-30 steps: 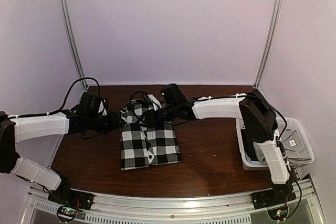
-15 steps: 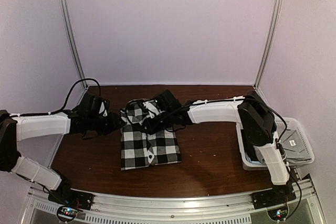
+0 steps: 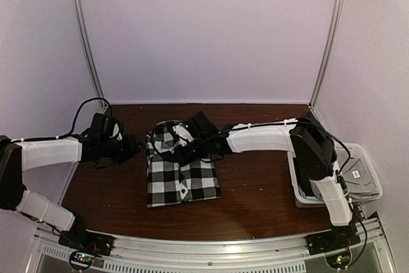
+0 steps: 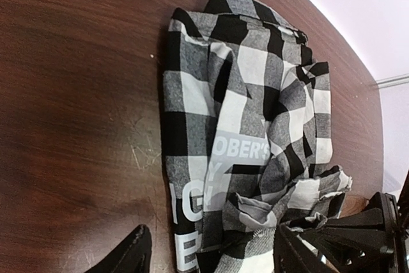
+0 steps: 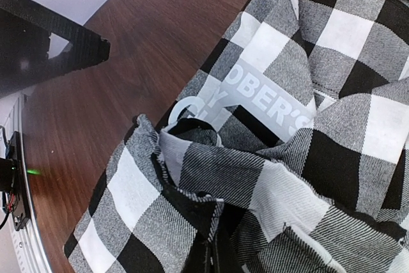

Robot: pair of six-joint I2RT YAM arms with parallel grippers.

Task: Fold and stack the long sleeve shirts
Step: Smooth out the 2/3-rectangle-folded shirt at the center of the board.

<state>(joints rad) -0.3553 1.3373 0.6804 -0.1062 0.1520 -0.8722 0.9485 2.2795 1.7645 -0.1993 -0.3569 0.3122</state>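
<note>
Checked shirt (image 3: 182, 171), blk/white, lies folded into a rough rectangle at approx the centre of the surface (image 3: 255, 183), a bit toward 9 o'clock. Its long axis runs 12 to 6 in the top view. The 6 o'clock end is flat and square. The 12 o'clock end is rumpled, w/ loose folds bunched up. A grey strip (image 4: 239, 151) w/ white lettering shows on the cloth in both wrist views; only part of the wording is readable.

Right tool (image 3: 183, 151) is down on the shirt's 12 o'clock half. In the right wrist view its fingertips (image 5: 211, 257) are pressed together on a raised fold of the checked cloth, so it is pinching the shirt. The cloth puckers up around the pinch.

Left tool (image 3: 137, 145) sits at the shirt's 9–10 o'clock edge, just beside the cloth. In the left wrist view its fingers (image 4: 131, 257) stand wide apart, w/ nothing gripped. The shirt's near edge shows in the gap between them, but whether they touch it can't be told.

Grey shirt (image 3: 365, 187) is in the white basket (image 3: 363, 149) at the surface's 3 o'clock edge, well apart from the checked one and partly hidden by the right arm.
</note>
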